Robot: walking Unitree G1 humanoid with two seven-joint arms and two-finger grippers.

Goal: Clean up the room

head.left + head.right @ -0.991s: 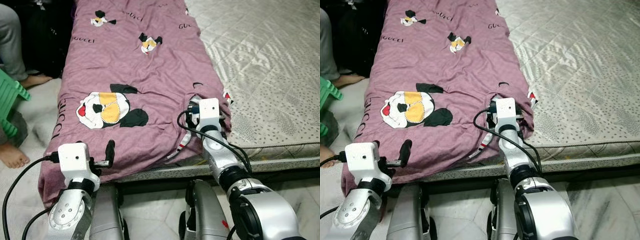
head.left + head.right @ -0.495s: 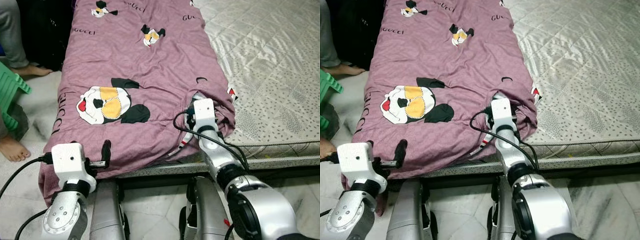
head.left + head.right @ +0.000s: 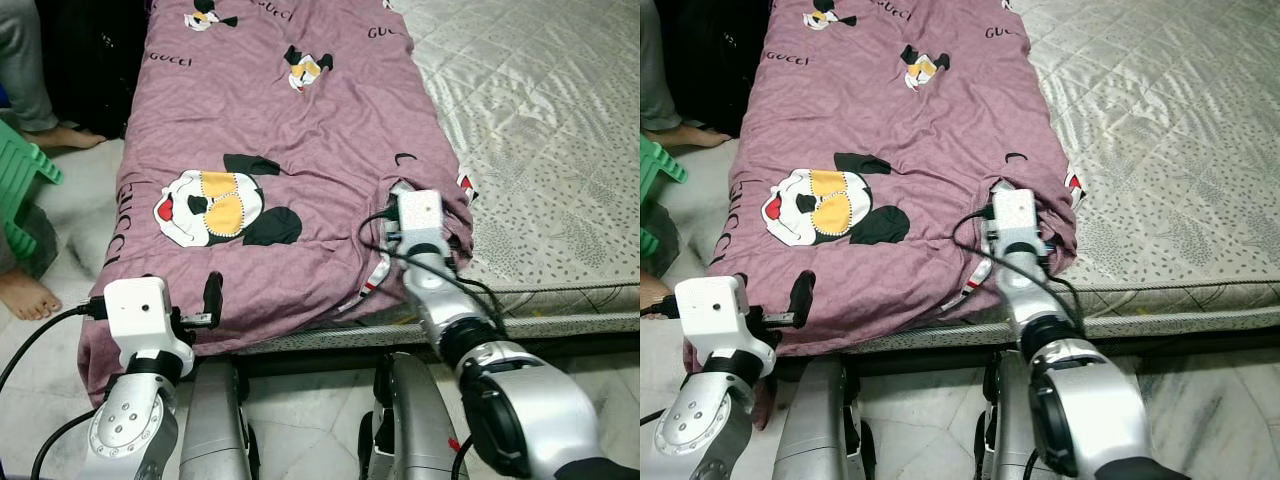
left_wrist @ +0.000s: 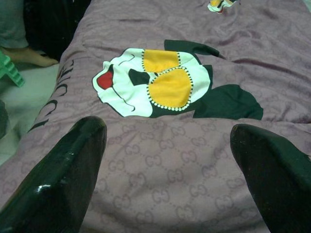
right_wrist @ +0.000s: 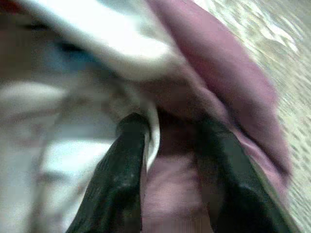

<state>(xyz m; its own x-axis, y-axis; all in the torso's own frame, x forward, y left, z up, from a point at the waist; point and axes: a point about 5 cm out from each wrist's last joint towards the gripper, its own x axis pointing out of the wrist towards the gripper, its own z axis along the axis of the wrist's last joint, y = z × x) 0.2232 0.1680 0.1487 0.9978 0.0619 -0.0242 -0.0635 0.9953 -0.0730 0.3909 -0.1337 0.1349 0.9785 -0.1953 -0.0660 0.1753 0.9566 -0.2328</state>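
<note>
The purple quilt lay along the mattress, left of its bare part. The right gripper had pushed further into the near corner fold, fingers parted among the cloth. The left gripper stayed spread wide over the near edge, holding nothing, so folding looked ready to begin.

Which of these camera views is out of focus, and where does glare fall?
Right wrist view: heavily blurred, the purple blanket and black fingers smeared at close range. Left wrist view: sharp on the blanket's cartoon print, small glint on one finger. Head views: evenly lit and clear, with sheen on the quilted mattress.
</note>
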